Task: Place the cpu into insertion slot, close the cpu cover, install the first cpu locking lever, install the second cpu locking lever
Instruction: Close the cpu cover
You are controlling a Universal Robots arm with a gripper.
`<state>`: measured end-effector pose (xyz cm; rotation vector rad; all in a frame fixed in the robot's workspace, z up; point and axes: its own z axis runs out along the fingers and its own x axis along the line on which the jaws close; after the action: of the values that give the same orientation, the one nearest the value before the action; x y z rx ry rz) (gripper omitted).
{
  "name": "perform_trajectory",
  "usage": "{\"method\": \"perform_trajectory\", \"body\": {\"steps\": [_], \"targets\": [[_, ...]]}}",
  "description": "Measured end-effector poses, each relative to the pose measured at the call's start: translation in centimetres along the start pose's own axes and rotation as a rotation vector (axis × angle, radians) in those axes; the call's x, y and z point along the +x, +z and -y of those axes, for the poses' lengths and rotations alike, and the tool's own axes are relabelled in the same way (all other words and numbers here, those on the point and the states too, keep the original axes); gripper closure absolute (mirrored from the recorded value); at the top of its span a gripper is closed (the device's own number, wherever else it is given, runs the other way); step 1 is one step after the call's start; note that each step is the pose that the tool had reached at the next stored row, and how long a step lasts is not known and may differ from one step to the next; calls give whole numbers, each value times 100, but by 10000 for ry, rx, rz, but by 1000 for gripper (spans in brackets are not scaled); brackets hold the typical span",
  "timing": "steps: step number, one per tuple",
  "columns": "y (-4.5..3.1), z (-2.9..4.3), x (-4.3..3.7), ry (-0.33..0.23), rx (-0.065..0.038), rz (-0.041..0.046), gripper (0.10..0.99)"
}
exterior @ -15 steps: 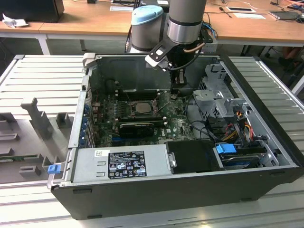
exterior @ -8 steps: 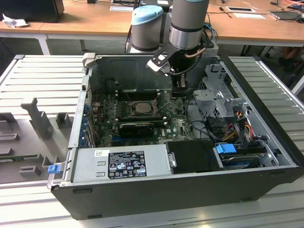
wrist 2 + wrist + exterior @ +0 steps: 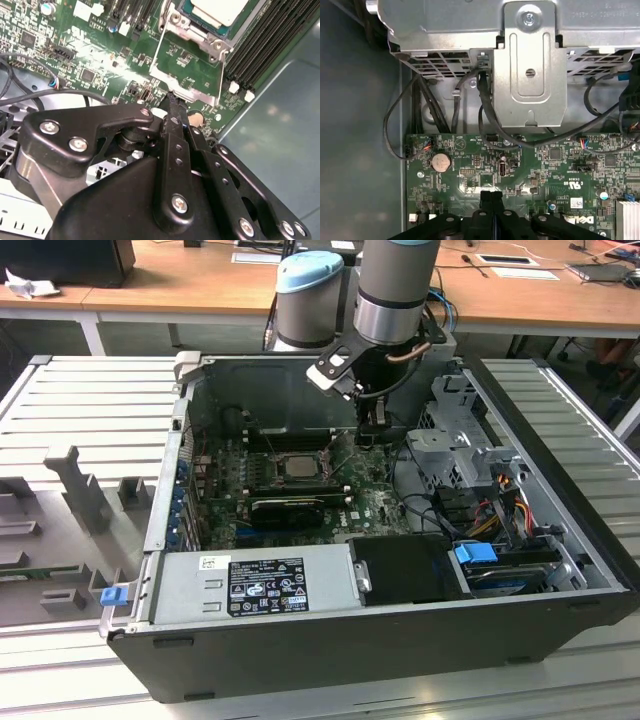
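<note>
your gripper is down inside the open computer case, over the green motherboard. its two black fingers are pressed together, with nothing to see between them. in the second wrist view you see the cpu already seated in the insertion slot, its silvery top facing up. the cpu cover is swung open, and green board shows through its square window. your closed fingertips sit right at the cover's free edge; you cannot tell whether they touch it. the long black memory slots run just beside the socket. in the exterior view the cpu lies to the exterior view's left of the gripper, well apart from the grey power supply.
</note>
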<state>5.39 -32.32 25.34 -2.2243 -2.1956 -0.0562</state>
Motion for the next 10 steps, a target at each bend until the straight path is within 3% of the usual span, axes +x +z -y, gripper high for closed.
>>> {"method": "perform_trajectory", "body": {"steps": [5,10], "targets": [[-1,35,0,-15,1,0,980],[-2,128,-2,-15,1,1,980]]}}
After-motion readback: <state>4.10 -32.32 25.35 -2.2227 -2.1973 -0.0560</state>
